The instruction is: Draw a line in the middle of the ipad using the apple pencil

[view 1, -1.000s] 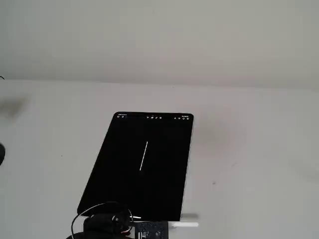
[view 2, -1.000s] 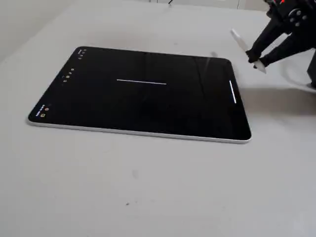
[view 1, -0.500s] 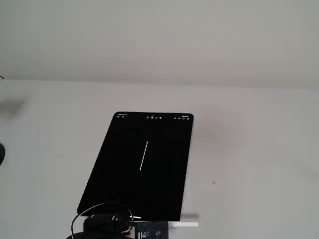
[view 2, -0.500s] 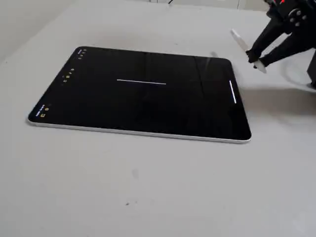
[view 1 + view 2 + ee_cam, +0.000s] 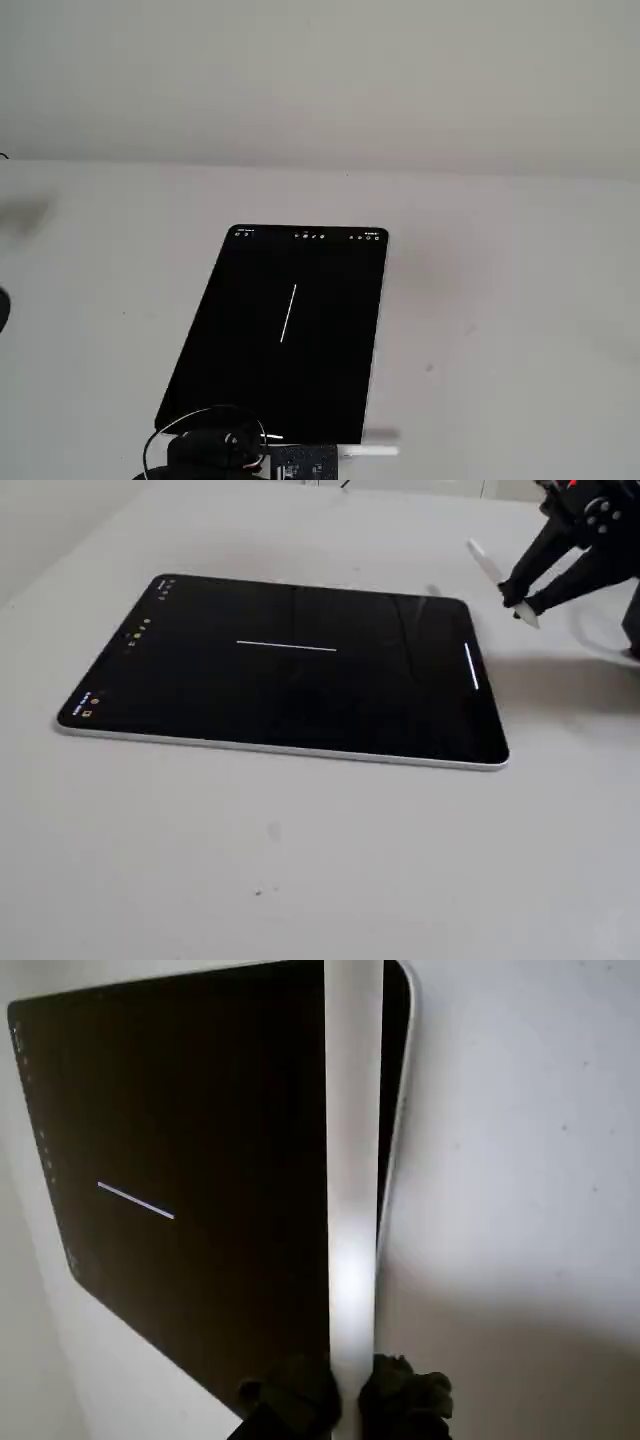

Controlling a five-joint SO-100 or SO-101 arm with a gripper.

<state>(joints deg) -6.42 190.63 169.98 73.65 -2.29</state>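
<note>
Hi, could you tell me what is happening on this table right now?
A small robot arm's tool is shut on the apple pencil, held in the air beside the ipad's short edge, off the screen. The ipad lies flat on the pale table. A thin white line already shows across the middle of its black screen, so the drawing looks done.

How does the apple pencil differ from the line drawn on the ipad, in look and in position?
The apple pencil is a solid white stylus held tilted in the gripper, off the ipad's edge; the line is a flat stroke on the middle of the screen. The pencil looks thick, the line hair-thin. Both are white and straight.
</note>
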